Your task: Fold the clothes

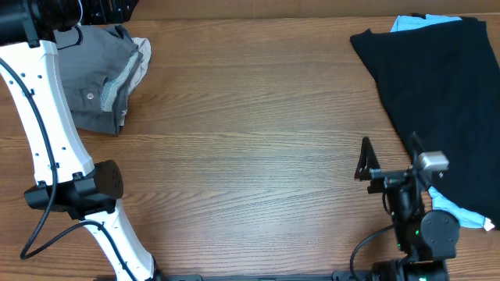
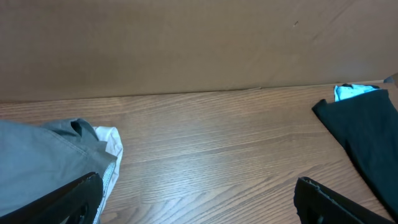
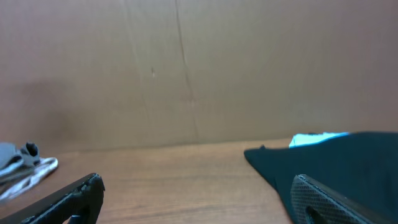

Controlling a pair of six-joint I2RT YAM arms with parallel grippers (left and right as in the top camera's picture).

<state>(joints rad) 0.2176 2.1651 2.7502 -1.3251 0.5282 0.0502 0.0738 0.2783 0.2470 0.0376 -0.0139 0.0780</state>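
"Looking nearest first: is the right gripper [image 1: 389, 156] carrying anything?"

"Nothing. Its jaws are spread wide about midway between front and back, one finger over bare table [image 1: 250, 156], the other over the edge of the black garment [image 1: 445, 101]. Whether it touches the cloth I cannot tell."

"And the left gripper [image 2: 199, 208]?"

"Spread wide too, and empty. It sits far back on the left, one finger above the shorts [image 1: 98, 86]."

"How do the shorts lie?"

"Crumpled in the far left corner, button up, pale lining showing. At the far right a blue cloth [image 1: 426, 22] peeks from under the black garment."
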